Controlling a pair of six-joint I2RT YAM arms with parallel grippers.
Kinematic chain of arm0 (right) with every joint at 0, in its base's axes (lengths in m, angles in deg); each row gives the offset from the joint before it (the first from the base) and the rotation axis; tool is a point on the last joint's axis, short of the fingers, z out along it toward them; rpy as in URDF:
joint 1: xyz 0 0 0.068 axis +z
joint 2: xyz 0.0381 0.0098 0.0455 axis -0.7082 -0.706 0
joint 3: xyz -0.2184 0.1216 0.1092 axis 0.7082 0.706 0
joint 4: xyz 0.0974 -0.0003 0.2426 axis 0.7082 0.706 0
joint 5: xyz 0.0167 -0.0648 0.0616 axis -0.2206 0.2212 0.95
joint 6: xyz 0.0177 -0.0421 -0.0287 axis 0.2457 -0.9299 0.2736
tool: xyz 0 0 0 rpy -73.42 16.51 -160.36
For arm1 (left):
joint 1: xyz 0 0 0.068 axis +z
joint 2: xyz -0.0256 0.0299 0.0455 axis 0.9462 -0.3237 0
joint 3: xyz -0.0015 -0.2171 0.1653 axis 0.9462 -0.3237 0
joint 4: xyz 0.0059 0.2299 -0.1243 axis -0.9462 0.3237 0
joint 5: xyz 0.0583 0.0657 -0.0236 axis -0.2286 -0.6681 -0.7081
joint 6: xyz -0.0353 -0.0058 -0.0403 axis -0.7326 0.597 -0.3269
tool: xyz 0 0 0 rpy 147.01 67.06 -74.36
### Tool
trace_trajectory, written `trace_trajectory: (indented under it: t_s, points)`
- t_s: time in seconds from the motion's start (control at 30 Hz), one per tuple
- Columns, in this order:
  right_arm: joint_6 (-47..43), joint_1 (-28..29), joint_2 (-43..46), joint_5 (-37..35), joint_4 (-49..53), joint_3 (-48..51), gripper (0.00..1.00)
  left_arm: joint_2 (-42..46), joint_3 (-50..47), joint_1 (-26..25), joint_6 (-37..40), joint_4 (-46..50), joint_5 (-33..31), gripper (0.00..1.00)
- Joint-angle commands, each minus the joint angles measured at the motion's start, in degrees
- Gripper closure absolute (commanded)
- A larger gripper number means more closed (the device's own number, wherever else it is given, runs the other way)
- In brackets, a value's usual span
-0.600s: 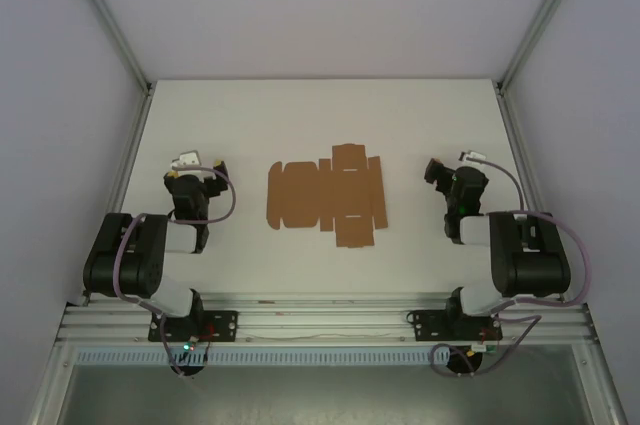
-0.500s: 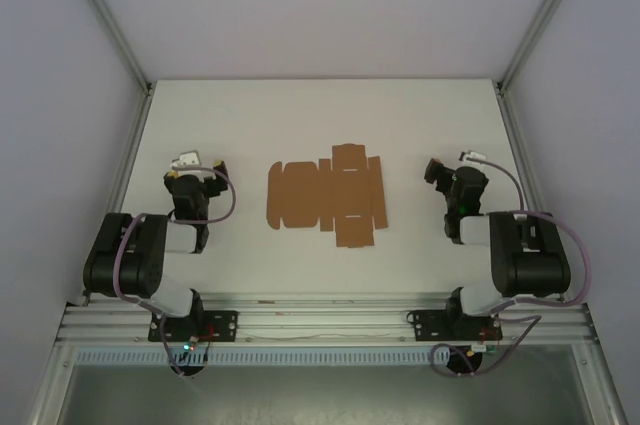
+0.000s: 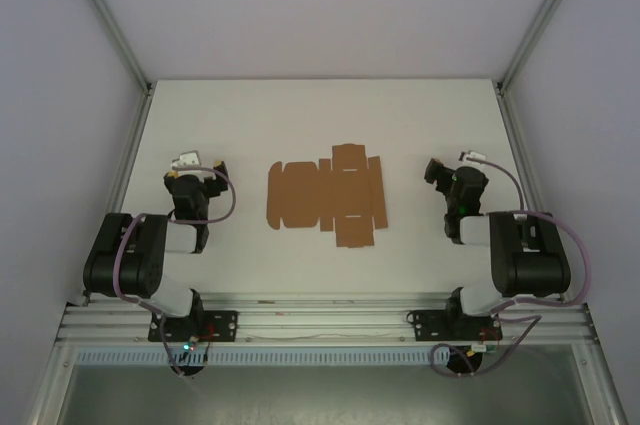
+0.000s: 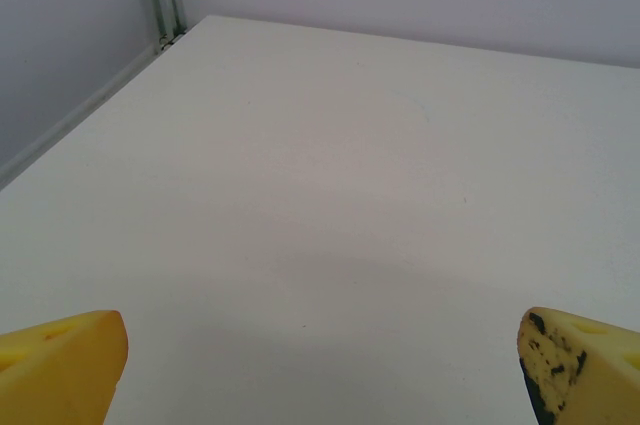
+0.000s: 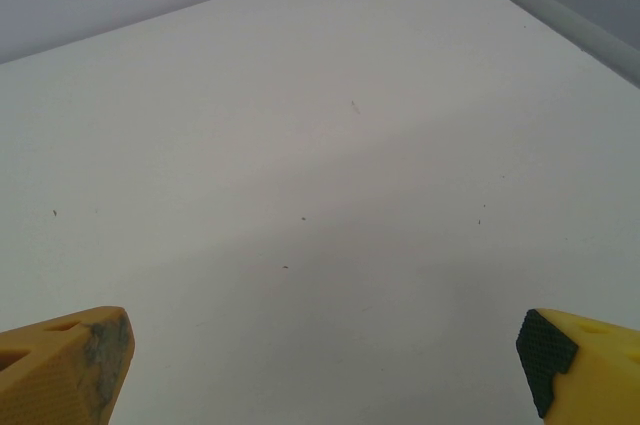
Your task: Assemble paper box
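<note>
Yellow left fingers [image 4: 65, 370]: spread wide, gripping nothing, above bare white counter [image 4: 330, 175] toward its left edge.
Yellow right fingers [image 5: 585, 365]: spread wide, gripping nothing, toward the counter's right edge.
Brown paper box [image 3: 325, 195]: flat die-cut sheet, flaps unfolded, lying mid-counter between both arms [image 3: 130, 260], well apart from each.
Grey frame posts [image 3: 105, 15]: rising from the counter's far corners.

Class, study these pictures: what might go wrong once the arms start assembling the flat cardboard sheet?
The paper box lies flat on the table, so it may slide instead of a flap lifting.
The left pincer and right pincer, both open, stand apart on either side of it; uneven pushes might skew or crease it.
</note>
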Motion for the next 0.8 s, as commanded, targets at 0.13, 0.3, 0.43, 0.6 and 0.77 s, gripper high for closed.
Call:
trace_trajectory:
  t_s: [0.13, 0.3, 0.43, 0.6, 0.77]
  points:
    - [0.6, -0.3, 0.5, -0.8, -0.2, -0.6, 0.0, 0.3, 1.2, -0.7, 1.6, 1.0, 0.2, 0.0]
    - [0.5, -0.3, 0.6, -0.7, -0.4, -0.5, 0.0, 0.4, 1.3, -0.7, 1.5, 1.0, 0.1, 0.0]
    - [-0.1, -0.2, 2.2, 0.3, 2.0, -1.7, 0.0, 3.1, 3.1, -0.8, 0.5, 6.0, -2.4, 0.0]
    - [-2.2, 2.8, 10.7, -5.1, 27.8, -11.9, 0.0, 14.2, 9.2, -1.0, -4.0, 25.8, -1.3, 0.0]
    - [2.7, 11.0, 16.3, -5.6, 47.9, -21.3, 0.0, 20.5, 14.9, -2.1, -15.1, 38.5, 10.3, 0.0]
